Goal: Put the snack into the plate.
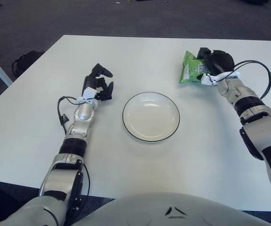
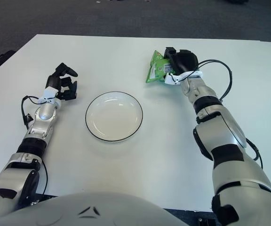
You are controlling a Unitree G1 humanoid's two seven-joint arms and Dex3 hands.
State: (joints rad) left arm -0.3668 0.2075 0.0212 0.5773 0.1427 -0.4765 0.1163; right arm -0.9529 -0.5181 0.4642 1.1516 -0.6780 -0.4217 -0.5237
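The plate [image 1: 151, 116] lies on the table [image 1: 173, 169] just right of the left hand [image 1: 99, 84] (the snack [image 1: 190, 71] sits in the right hand [image 1: 214, 63], beyond and right of the plate).

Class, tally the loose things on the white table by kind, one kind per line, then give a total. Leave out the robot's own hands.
Snack packets: 1, green snack packet, grasped by the right hand
Plates: 1, white plate
Total: 2

snack [image 1: 190, 71]: glossy green foil | plate [image 1: 151, 116]: glossy glazed white | table [image 1: 36, 108]: smooth matt white
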